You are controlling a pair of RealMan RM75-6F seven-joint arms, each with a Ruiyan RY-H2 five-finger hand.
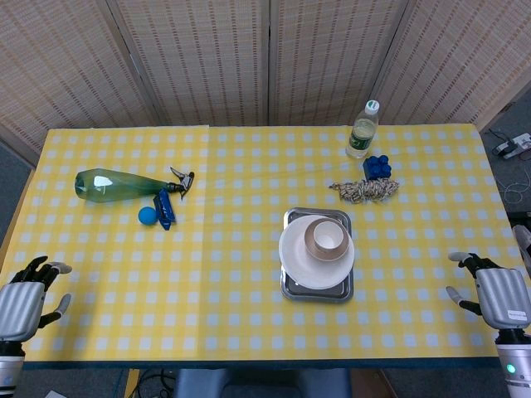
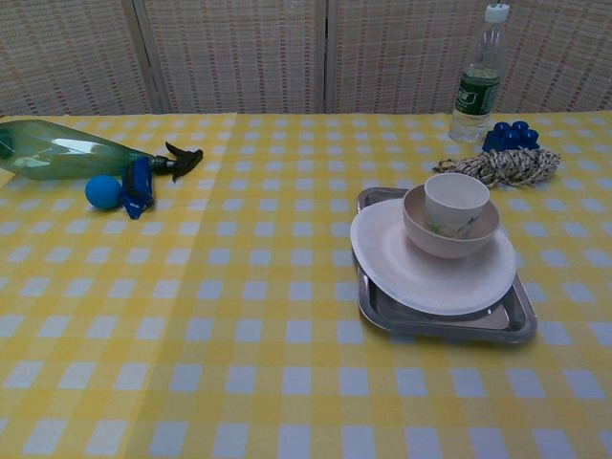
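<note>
The left robot hand hovers at the near left corner of the bench, which is covered in a yellow-and-white checked cloth. Its grey-tipped fingers are spread and hold nothing. The right robot hand hovers at the near right edge in the same manner, fingers apart and empty. Only the head view shows the two hands. Both are well apart from every object, so nothing on the bench is supported or steadied by them.

Nearest the right robot hand, at the middle of the bench, is a stack: a rectangular stainless steel tray at the bottom, a round white plate on it, tilted so that its left rim overhangs the tray's edge, a pale pink bowl on the plate, and a small white cup standing upright inside the bowl. Each piece nests in the wider one beneath it, which keeps the pile stable.

Nearest the left robot hand, though still far from it, a green translucent plastic spray bottle lies on its side at the far left, its black trigger head pointing right. Just beside it are a small blue ball and a dark blue clip-like piece touching the ball.

At the far right a clear plastic water bottle with a green label and white cap stands upright. Close by it are a cluster of dark blue round knobs and a bundle of beige braided rope.
</note>
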